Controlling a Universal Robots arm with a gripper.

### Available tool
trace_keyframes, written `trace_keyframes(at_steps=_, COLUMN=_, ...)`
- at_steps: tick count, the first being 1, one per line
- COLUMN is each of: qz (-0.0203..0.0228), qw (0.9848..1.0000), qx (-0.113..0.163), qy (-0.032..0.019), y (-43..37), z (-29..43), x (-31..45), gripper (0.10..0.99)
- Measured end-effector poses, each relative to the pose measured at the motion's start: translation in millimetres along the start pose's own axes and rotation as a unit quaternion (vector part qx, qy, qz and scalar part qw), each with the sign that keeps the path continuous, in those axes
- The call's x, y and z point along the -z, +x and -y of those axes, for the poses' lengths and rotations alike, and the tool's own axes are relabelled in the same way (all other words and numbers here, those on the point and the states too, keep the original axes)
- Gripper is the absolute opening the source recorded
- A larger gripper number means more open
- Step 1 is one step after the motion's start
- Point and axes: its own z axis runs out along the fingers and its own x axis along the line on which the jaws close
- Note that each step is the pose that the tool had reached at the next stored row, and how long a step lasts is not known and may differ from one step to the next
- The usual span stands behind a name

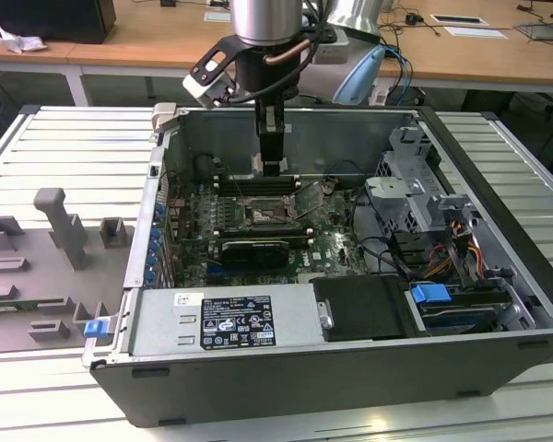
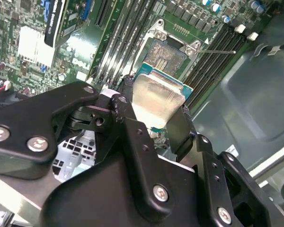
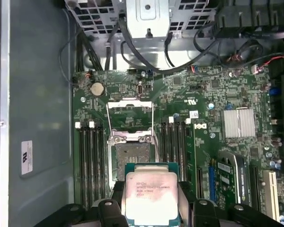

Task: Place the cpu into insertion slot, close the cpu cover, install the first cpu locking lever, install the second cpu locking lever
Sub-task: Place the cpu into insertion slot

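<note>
My gripper [image 1: 274, 166] is shut on the cpu [image 3: 151, 196], a flat square chip with a silver-grey top and a green edge, clamped between the two black fingers [image 2: 128, 92]. The chip hangs a little above the motherboard, just short of the insertion slot [image 3: 132, 158], whose dark contact field lies bare inside its metal rim [image 2: 166, 54]. The cpu cover [image 3: 131, 136] stands swung open on the slot's far side, and thin wire levers [image 3: 107, 120] are raised beside it. In the exterior view the slot [image 1: 265, 216] lies directly under the fingers.
The motherboard lies in an open black computer case [image 1: 498, 276]. Long black memory slots [image 3: 90, 161] flank the socket on both sides. A black graphics card [image 1: 249, 249], drive cage [image 1: 415, 184], cables and a power supply [image 1: 230, 322] crowd the case.
</note>
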Motion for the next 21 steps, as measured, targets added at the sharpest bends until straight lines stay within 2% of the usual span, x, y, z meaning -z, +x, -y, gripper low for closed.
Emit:
trace_keyframes(at_steps=3, qz=-0.0004, qw=1.0, qx=0.005, qy=0.0001, y=0.4, z=0.4, x=-5.7, gripper=0.529)
trace_keyframes(at_steps=5, qz=-0.0019, qw=0.9998, qx=0.022, qy=0.0007, y=0.4, z=0.9, x=-11.3, gripper=0.529)
trace_keyframes(at_steps=7, qz=-0.0025, qw=0.9995, qx=0.031, qy=0.0011, y=0.4, z=1.0, x=-13.1, gripper=0.529)
trace_keyframes(at_steps=11, qz=-0.0026, qw=0.9995, qx=0.031, qy=0.0011, y=0.4, z=1.3, x=-15.9, gripper=0.529)
trace_keyframes(at_steps=21, qz=-0.0023, qw=0.9995, qx=0.031, qy=0.0011, y=0.1, z=2.5, x=-30.5, gripper=0.529)
